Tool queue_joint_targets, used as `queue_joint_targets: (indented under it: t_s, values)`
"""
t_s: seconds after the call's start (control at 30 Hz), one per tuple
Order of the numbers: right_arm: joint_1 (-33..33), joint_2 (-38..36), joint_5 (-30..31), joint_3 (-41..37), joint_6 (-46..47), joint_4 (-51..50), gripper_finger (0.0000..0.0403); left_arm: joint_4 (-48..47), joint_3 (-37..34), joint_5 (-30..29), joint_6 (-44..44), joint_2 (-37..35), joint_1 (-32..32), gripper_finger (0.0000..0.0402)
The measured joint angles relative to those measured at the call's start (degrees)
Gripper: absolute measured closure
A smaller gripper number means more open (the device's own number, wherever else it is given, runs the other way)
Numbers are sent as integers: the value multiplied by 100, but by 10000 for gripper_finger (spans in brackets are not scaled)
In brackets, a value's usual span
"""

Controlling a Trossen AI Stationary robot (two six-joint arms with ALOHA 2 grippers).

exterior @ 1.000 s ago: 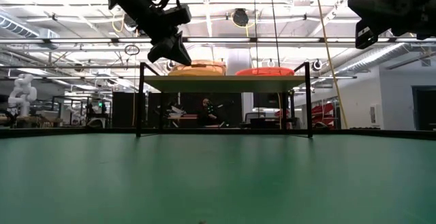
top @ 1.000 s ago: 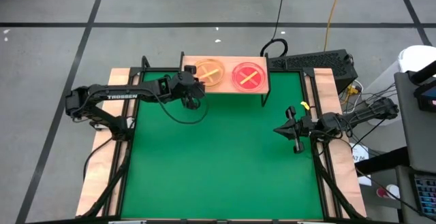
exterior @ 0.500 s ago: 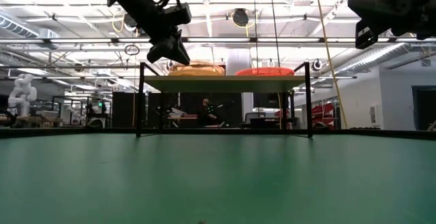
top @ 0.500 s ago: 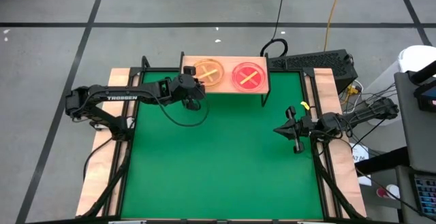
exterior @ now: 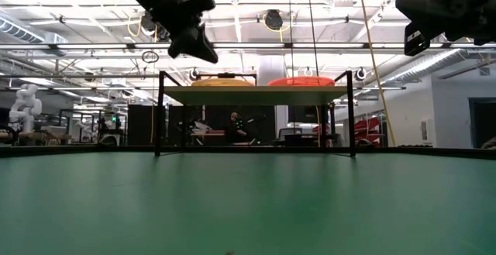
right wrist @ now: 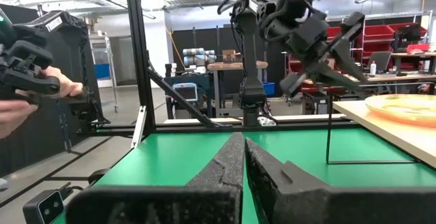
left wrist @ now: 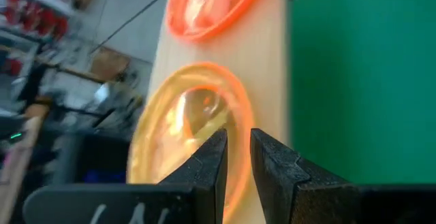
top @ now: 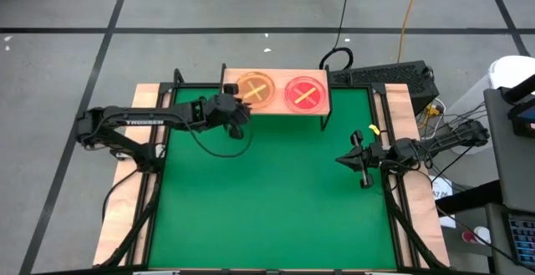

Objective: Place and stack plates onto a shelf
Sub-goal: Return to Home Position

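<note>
At the far edge of the green mat, the shelf runs lengthwise left to right. It carries two flat, face-up piles of plates side by side: the amber stack on the left and the pink stack on the right. The left gripper hovers just beside the amber stack, fingers nearly together and empty. It should back away high, clear of the shelf edge. The right gripper waits closed near the mat's right edge.

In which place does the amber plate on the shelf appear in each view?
High view: amber plate on the left half of the shelf.
Low view: amber plate on the shelf top, left of the red plate.
Left wrist view: amber plate right ahead of the left gripper.
Right wrist view: amber plate on the shelf top, seen edge-on.
Shared landmark: the shelf.
</note>
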Motion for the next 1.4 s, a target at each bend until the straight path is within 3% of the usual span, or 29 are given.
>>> queue_joint_targets:
  t_s: [0.17, 0.43, 0.63, 0.83, 1.07, 1.3, 1.4]
  values:
    - [0, 0, 0, 0, 0, -1, 403, -92, -2, 648, -504, -492, -259, 329]
    - [0, 2, 0, 0, 2, -1, 403, -769, 7, 727, -1284, -1467, -961, 329]
    - [0, -2, 0, 0, 2, 3, 403, -1125, 0, 473, -1849, -1813, -1211, 334]
    - [0, 0, -2, 0, 0, 1, 403, -1623, -2, 457, -2638, -1855, -1226, 394]
    - [0, 0, -2, 0, 1, 1, 403, -1418, -4, 306, -2881, -1938, -1374, 398]
    - [0, 2, -2, 0, 2, 1, 403, -1161, -165, -889, -3292, -2711, -1886, 400]
    - [0, 0, -1, 0, 1, 1, 403, -1071, -574, -603, -3570, -3267, -2210, 398]
